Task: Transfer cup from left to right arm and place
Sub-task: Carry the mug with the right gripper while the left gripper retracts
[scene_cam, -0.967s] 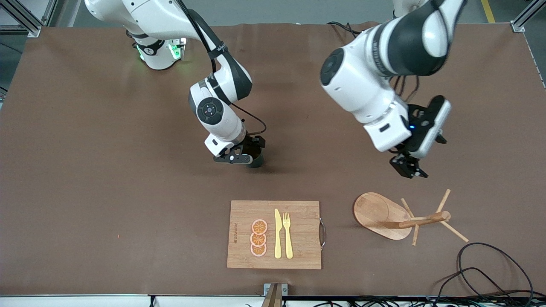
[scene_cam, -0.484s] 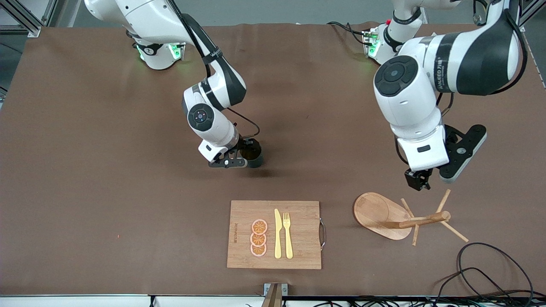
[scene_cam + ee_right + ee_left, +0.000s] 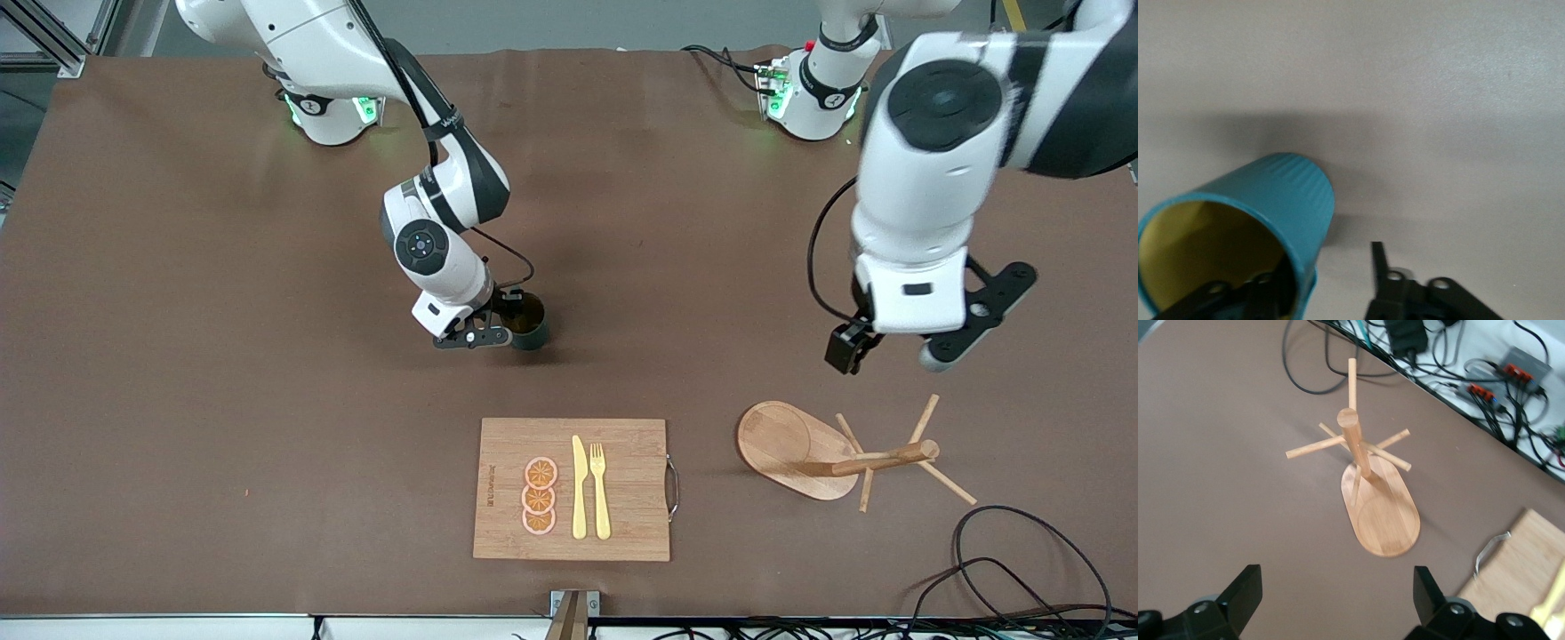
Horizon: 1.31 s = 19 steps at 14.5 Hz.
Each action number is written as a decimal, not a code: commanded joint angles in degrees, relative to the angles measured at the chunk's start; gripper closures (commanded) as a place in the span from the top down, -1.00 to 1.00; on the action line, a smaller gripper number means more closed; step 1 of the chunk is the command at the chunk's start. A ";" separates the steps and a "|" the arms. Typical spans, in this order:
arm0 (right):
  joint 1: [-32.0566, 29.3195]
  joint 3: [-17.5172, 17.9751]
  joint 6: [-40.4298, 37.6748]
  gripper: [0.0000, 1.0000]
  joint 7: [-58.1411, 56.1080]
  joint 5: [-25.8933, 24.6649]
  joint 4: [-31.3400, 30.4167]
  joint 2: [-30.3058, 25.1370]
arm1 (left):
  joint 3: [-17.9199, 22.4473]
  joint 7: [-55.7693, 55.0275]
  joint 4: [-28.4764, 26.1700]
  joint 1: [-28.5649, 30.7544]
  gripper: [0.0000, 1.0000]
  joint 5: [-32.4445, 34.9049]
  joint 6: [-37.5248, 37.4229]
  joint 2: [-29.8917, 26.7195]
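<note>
The right gripper (image 3: 508, 327) is sitting low at the cup (image 3: 528, 322), one finger (image 3: 1271, 290) inside the rim and one outside, jaws straddling the wall; whether they are pinching it, I cannot tell. The cup is standing on the table (image 3: 222, 356), farther from the front camera than the cutting board (image 3: 622, 524). The left gripper (image 3: 1338, 600) is hanging spread wide over the wooden peg rack (image 3: 1368, 490).
</note>
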 commanded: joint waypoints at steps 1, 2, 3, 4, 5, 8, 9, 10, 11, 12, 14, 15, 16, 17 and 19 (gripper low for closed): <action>-0.40 0.27 0.69 -1.00 -0.69 -1.26 -0.74 -0.52 | 0.32 6.60 -0.74 1.21 1.00 -4.59 -0.44 -3.13; -0.57 0.18 0.51 -1.00 -1.13 -1.26 -0.74 -0.52 | 0.59 8.62 -1.09 1.56 1.00 -5.83 -0.44 -4.10; -0.84 0.01 0.16 -1.00 -2.52 -1.26 -0.65 -0.61 | 0.59 12.12 -1.53 3.39 1.00 -8.10 -0.53 -4.81; -1.53 0.01 -0.28 -1.00 -4.45 -1.26 -0.56 -0.87 | 0.68 16.59 -2.40 4.98 1.00 -12.56 -0.70 -6.73; -2.50 0.01 -1.24 -1.00 -6.38 -1.26 -0.39 -1.31 | 1.12 19.51 -4.33 7.08 1.00 -16.87 -0.70 -8.49; -6.10 -0.34 -5.19 -1.00 -14.46 -1.35 -0.56 -4.20 | 1.30 33.12 -12.15 11.05 1.00 -19.20 -0.70 -15.42; -7.24 -0.87 -7.38 -1.00 -17.27 -1.96 -0.56 -4.91 | 1.30 36.03 -14.17 11.32 1.00 -19.20 -1.49 -17.45; -8.04 -1.83 -9.31 -1.00 -19.56 -3.88 -0.56 -6.22 | 1.38 38.59 -15.32 11.32 1.00 -19.29 -3.41 -18.86; -9.00 -2.80 -11.16 -1.00 -21.68 -6.60 -0.56 -7.10 | 1.73 41.40 -15.33 11.23 1.00 -19.37 -4.91 -19.40; -10.32 -3.07 -12.57 -1.00 -23.87 -8.71 -0.56 -7.98 | 2.78 44.21 -15.33 10.80 1.00 -19.37 -6.84 -20.27; -13.91 -3.07 -13.81 -1.00 -29.84 -9.96 -0.91 -9.39 | 4.19 48.52 -15.94 11.40 1.00 -22.86 -9.66 -21.68; -15.67 -3.07 -14.08 -1.00 -33.26 -9.96 -1.18 -9.83 | 5.41 52.02 -16.56 11.58 1.00 -24.28 -10.36 -22.56; -17.52 -3.16 -13.90 -1.00 -36.43 -10.05 -2.14 -10.36 | 5.86 55.28 -17.09 11.67 1.00 -24.30 -10.46 -23.18; -19.63 -3.24 -13.38 -1.00 -39.86 -10.57 -3.28 -10.80 | 6.21 57.83 -17.53 11.76 1.00 -24.30 -10.98 -23.79; -23.32 -3.16 -12.59 -1.00 -44.61 -14.07 -4.77 -11.33 | 6.92 58.39 -17.62 11.41 1.00 -24.04 -11.78 -24.06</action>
